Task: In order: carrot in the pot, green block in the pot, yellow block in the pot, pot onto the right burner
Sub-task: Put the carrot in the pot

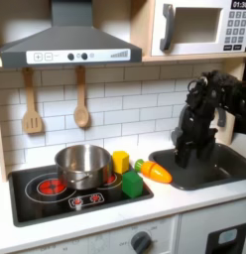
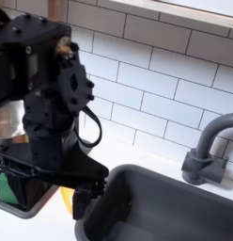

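Observation:
The steel pot (image 1: pixel 83 165) stands on the black cooktop (image 1: pixel 36 203), mostly over the left burner in the first exterior view. The yellow block (image 1: pixel 120 161) sits just right of it, and the green block (image 1: pixel 132 184) lies in front of that near the cooktop's right edge. An orange carrot (image 1: pixel 155 172) lies on the counter between cooktop and sink. My gripper (image 1: pixel 183 156) hangs point-down at the sink's left edge, right of the carrot and holding nothing; its jaws are too dark to read. In the second exterior view the black arm (image 2: pixel 48 104) hides most of the pot (image 2: pixel 6 122).
A grey sink (image 1: pixel 216 167) lies under the arm, with a grey faucet (image 2: pixel 208 151) at its back. Two wooden utensils (image 1: pixel 81 109) hang on the tiled wall behind the stove. Range hood (image 1: pixel 65 45) and microwave (image 1: pixel 199 28) sit overhead. Stove knobs (image 1: pixel 85 201) line the front.

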